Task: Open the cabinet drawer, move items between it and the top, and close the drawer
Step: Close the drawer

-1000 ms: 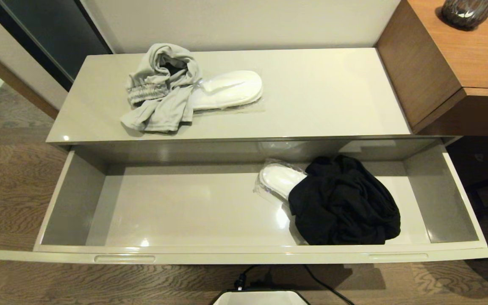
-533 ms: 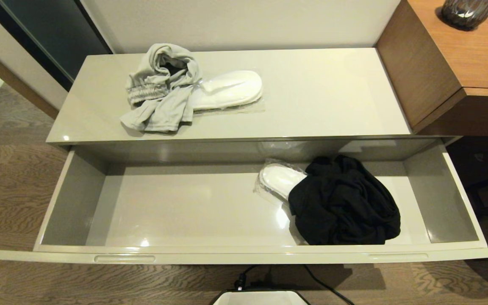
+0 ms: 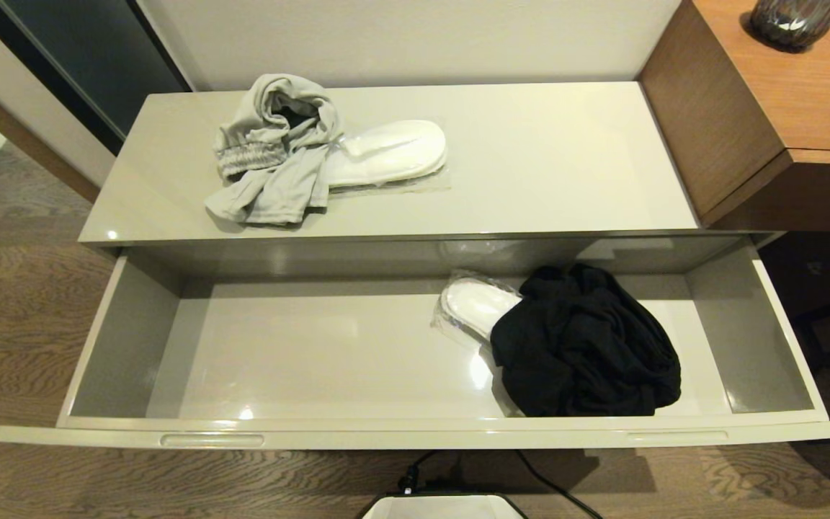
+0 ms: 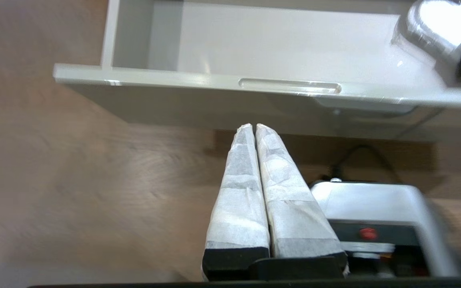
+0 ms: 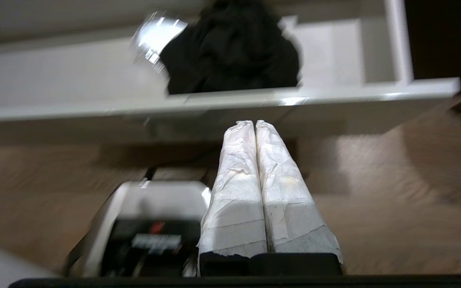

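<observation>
The cabinet drawer stands pulled fully out below the top of the low cabinet. Inside it, toward 3 o'clock of its floor, a black cloth garment lies crumpled, and a plastic-wrapped pair of white slippers pokes out from under the garment's 9 o'clock edge (only the toe end shows). On the top, at about 10 o'clock, a light grey garment with a gathered elastic band is heaped, its 3 o'clock side lying over the end of a second wrapped pair of slippers.

Neither arm appears in the head view. The left gripper hangs over the wooden floor just in front of the drawer's front panel, near its left handle notch; its jaws are pressed together and hold nothing. The right gripper sits likewise before the front panel, below the black garment, jaws closed tight and empty. The robot's base shows at 6 o'clock on the floor. A brown wooden unit adjoins the cabinet at 2 o'clock.
</observation>
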